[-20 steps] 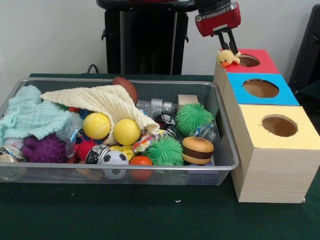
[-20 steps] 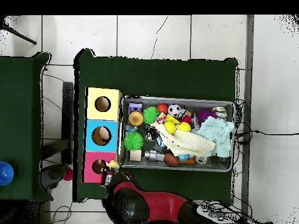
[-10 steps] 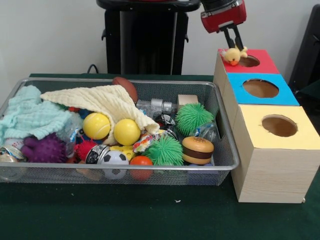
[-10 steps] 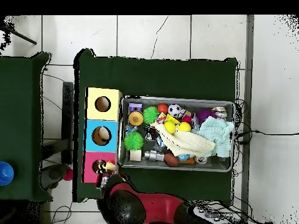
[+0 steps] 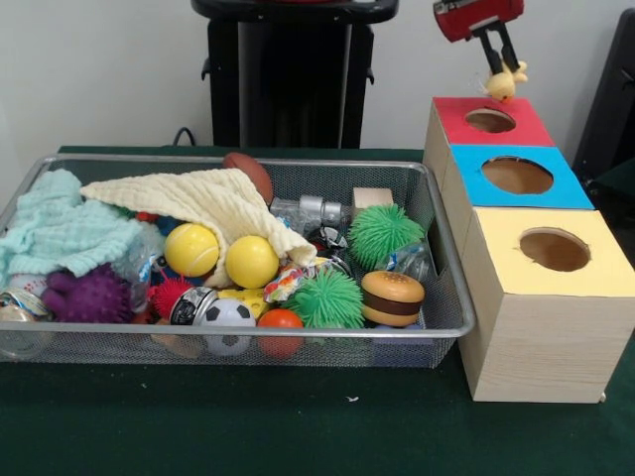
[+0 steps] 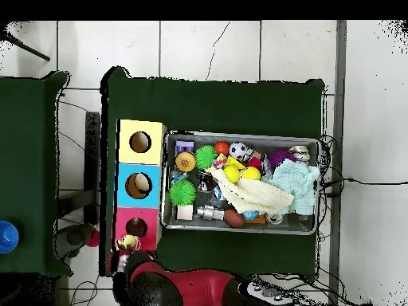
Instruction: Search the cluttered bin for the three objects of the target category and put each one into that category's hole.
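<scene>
One duck toy point(image 5: 504, 81) in hand point(image 5: 501, 71), red hole point(image 5: 489, 120) empty

One camera faces me from across the table point(image 5: 298, 436), low and near, so my pedestal point(image 5: 288, 74) stands at 12 o'clock and the wire basket point(image 5: 437, 332) fills the foreground. The other hangs well above me, looking straight down from farther off, with my base at 6 o'clock. Both take in the basket point(image 6: 243, 137), the row of three boxes point(image 5: 536, 297) point(image 6: 121, 183) and my gripper point(image 5: 499, 61) point(image 6: 125, 249).
</scene>
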